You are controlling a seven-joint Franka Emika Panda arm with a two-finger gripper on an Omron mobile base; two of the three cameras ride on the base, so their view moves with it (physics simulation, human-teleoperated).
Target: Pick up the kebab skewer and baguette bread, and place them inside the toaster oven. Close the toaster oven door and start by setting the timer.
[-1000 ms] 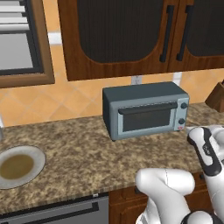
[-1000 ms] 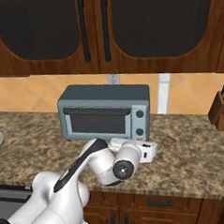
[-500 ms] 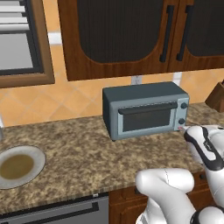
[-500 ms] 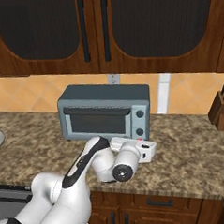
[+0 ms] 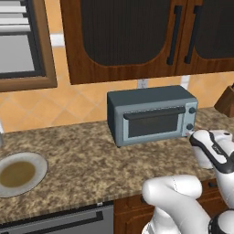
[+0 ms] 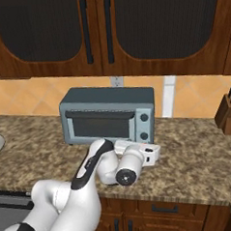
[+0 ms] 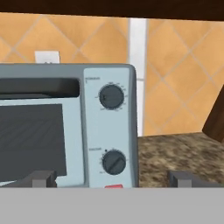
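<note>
The blue-grey toaster oven (image 5: 151, 119) stands on the counter against the back wall. Its door (image 6: 99, 126) is closed, with the dark bar handle (image 5: 151, 113) along the top. My gripper (image 7: 113, 179) is open and holds nothing. It hangs just in front of the oven's right edge, level with the lower knob (image 7: 113, 162) and below the upper knob (image 7: 111, 96). The hand (image 6: 148, 154) sits low over the counter by the oven's right front corner. The kebab skewer and the baguette bread are out of view.
A grey plate (image 5: 40, 164) with a brownish middle lies at the counter's far left. A wooden knife block (image 6: 228, 113) stands to the right of the oven. Dark cabinets hang above.
The hand has edged slightly up and toward the oven's knob side. The oven has not changed.
</note>
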